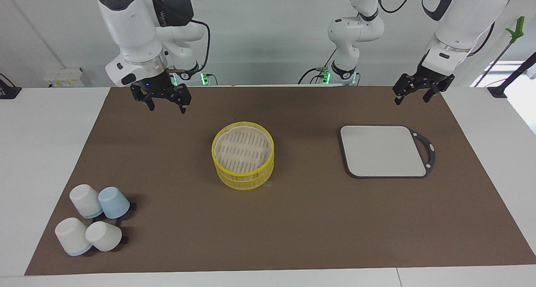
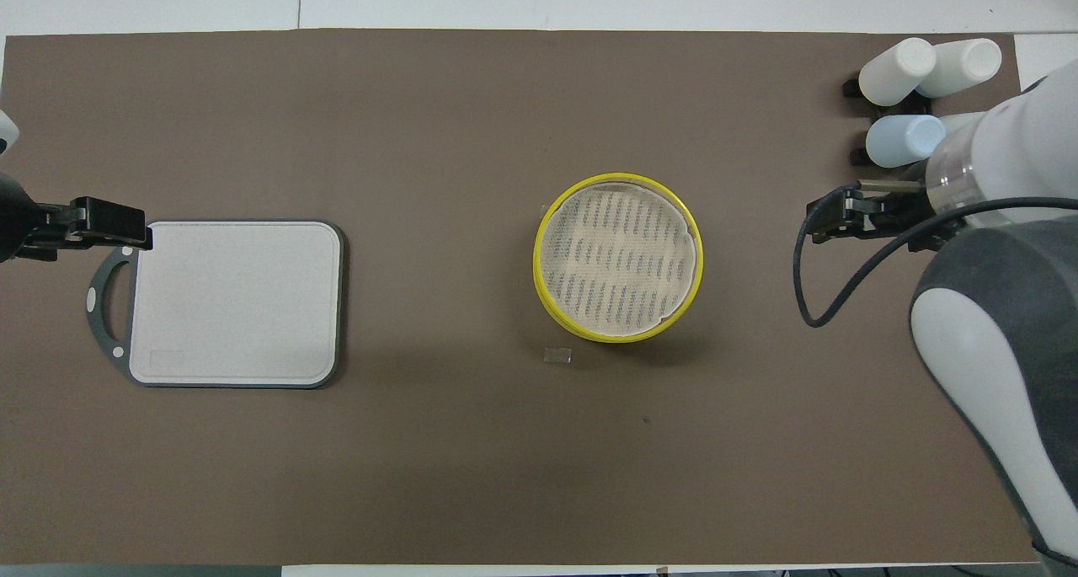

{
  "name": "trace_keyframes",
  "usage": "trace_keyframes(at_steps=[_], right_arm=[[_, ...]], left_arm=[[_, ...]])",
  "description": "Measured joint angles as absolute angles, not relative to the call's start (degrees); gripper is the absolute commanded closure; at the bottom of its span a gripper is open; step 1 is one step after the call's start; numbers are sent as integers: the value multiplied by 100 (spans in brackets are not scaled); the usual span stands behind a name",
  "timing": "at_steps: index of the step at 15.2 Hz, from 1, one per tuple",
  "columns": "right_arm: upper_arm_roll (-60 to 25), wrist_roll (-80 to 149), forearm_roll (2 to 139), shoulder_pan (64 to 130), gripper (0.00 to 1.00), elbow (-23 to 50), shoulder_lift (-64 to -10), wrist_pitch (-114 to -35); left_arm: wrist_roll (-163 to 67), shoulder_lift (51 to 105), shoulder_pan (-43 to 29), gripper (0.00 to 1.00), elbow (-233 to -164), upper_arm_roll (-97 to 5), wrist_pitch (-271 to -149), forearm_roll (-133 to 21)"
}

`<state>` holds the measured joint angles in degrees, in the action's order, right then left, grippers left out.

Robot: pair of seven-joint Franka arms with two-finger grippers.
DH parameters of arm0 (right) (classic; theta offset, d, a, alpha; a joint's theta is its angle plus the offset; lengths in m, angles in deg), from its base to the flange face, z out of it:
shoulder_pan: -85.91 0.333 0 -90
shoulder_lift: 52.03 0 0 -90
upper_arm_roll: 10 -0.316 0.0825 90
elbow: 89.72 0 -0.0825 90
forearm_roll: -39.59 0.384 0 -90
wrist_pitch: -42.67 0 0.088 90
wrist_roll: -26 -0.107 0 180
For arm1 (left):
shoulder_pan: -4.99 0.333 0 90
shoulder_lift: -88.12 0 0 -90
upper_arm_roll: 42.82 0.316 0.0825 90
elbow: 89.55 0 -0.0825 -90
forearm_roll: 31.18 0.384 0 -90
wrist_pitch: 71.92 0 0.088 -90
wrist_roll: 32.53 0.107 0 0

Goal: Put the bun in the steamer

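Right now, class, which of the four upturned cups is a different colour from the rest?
The pale blue cup, beside the steamer-side edge of the cluster; the other three cups are white.

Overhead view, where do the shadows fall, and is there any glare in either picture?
Overhead view: a soft shadow lies on the mat beside the steamer, on the side nearer the robots. Facing view: small dark shadows beside the cups; bright glare only at the window edge.
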<state>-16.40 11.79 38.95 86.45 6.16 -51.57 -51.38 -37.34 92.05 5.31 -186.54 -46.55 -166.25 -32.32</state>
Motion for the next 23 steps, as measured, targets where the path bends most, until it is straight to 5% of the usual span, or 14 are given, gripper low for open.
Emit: trace_keyframes(at_steps=[23], right_arm=[[-258,1523,4181,8895,0,597,-5374,-5056]], left_arm=[[-3734,9209,531,0,-18659,-4655,-16554,-3232]])
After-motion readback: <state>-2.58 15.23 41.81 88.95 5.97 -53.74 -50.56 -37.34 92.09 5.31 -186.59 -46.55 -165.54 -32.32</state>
